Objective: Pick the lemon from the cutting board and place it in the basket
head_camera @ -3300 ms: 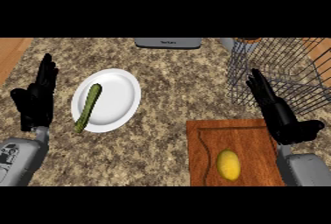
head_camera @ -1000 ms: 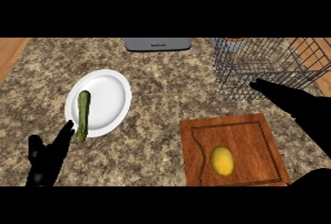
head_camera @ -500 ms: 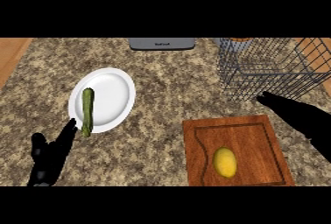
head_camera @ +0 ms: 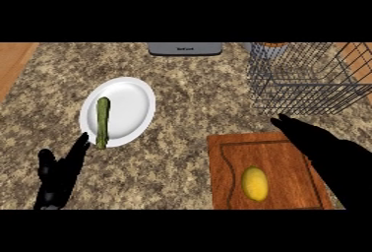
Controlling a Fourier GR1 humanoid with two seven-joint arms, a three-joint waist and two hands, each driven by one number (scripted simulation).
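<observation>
On the board [head_camera: 272,170], lower right of the bench [head_camera: 189,93], the lemon [head_camera: 254,183] lay untouched, long axis running near-to-far, roughly mid-board toward the near edge. Right robot hand [head_camera: 320,147] sat over the board's far-right corner, coming in from the lower right edge, fingers straight and held together, tips pointing up-left past the board's far edge toward the gap before the basket [head_camera: 309,78]. Nothing in it; it was near the lemon, apart from it, to its right and farther back. Height above the board: couldn't tell.

Left robot hand [head_camera: 59,174] was at lower left over bare bench, fingers straight and apart, pointing up-right, longest tip just beside the near end of the cucumber [head_camera: 102,122]; contact unclear. Holding nothing.

Cucumber lay lengthwise on the left side of the white plate [head_camera: 131,106], near end overhanging the rim. Wire basket stood at far right, well apart from the lemon. Grey appliance [head_camera: 184,47] at the far edge, centre.
</observation>
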